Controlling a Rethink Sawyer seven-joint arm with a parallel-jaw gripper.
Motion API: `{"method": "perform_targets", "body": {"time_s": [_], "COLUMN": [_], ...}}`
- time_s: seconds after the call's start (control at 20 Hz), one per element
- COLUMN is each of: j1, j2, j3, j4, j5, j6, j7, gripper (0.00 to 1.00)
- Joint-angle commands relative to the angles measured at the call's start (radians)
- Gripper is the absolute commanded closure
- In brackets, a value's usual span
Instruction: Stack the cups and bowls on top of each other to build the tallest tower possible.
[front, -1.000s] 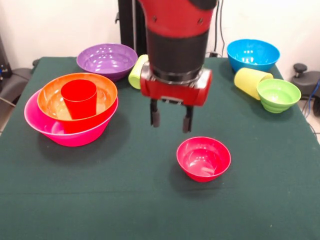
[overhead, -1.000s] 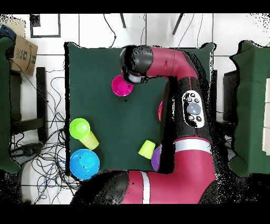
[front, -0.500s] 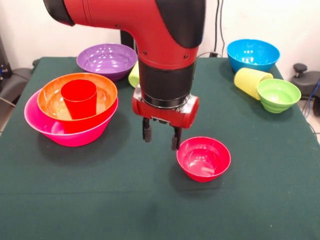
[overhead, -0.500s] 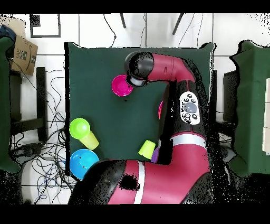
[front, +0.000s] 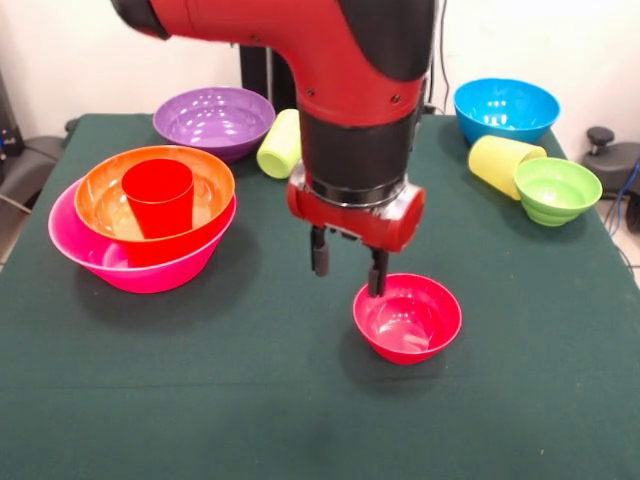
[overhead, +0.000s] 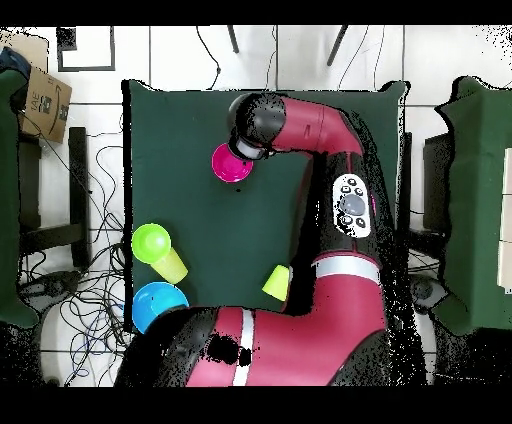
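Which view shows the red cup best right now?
The front view: the red cup stands upright inside the orange bowl, nested in the pink bowl. In the overhead view the arm covers it entirely.

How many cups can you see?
3. The red cup stands in the orange bowl. The lime cup lies by the purple bowl. The yellow cup lies touching the green bowl.

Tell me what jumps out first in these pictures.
The big red arm fills the middle, its open gripper at the rim of a small magenta bowl. To the picture's left in the front view, a red cup stands in an orange bowl nested in a pink bowl.
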Motion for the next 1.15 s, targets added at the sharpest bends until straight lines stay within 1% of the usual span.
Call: {"method": "perform_targets", "body": {"time_s": [0.05,0.1,0.25,0.3,0.35,0.6,0.9,1.15], "j1": [0.031,0.031,0.042,0.041,0.049,0.071,0.101,0.108], "j2": [-0.09,-0.098,-0.104,-0.104,-0.09,-0.051,0.008,0.018], "j3": [0.015,0.014,0.007,0.006,0.005,-0.005,-0.044,-0.055], "j4": [0.066,0.062,0.06,0.071,0.056,0.085,0.054,0.06], "j5": [0.061,0.069,0.083,0.087,0.09,0.085,0.058,0.059], "j6": [0.076,0.093,0.1,0.085,0.083,-0.008,-0.057,-0.085], "j7": [0.166,0.163,0.165,0.162,0.168,0.161,0.155,0.139], "gripper": [0.0,0.0,0.0,0.0,0.0,0.0,0.0,0.0]}}
